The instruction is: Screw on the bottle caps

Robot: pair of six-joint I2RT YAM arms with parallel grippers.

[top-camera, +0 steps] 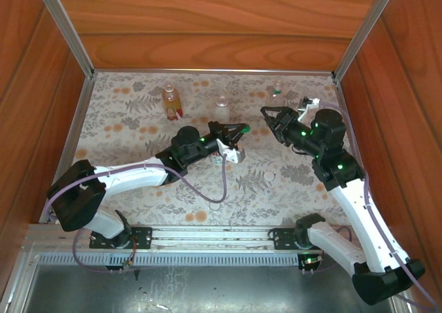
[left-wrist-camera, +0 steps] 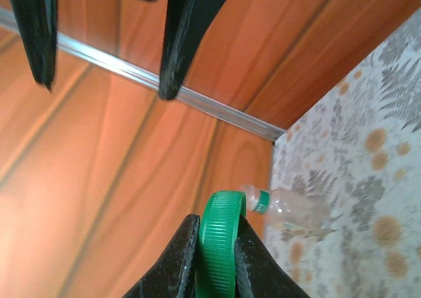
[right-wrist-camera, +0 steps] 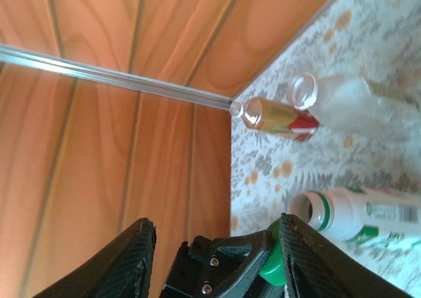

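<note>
You are holding both arms angled toward mid-frame.
Your left arm [top-camera: 131,175] is lying low from lower left, left gripper [left-wrist-camera: 217,222] clamping a green cap [left-wrist-camera: 218,245] edge-on; your right arm [top-camera: 352,195] is standing bent at lower right, right gripper [right-wrist-camera: 216,220] gaping.

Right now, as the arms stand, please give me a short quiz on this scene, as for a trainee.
1. True or false: the left gripper pinches a white cap.
2. In the right wrist view, how many bottles stand without a cap? A one, B two, C three.
3. Is the right gripper open or shut?
Key: 1 false, it pinches the green cap. 2 C: the amber bottle, the clear bottle and the white bottle. 3 open.
</note>
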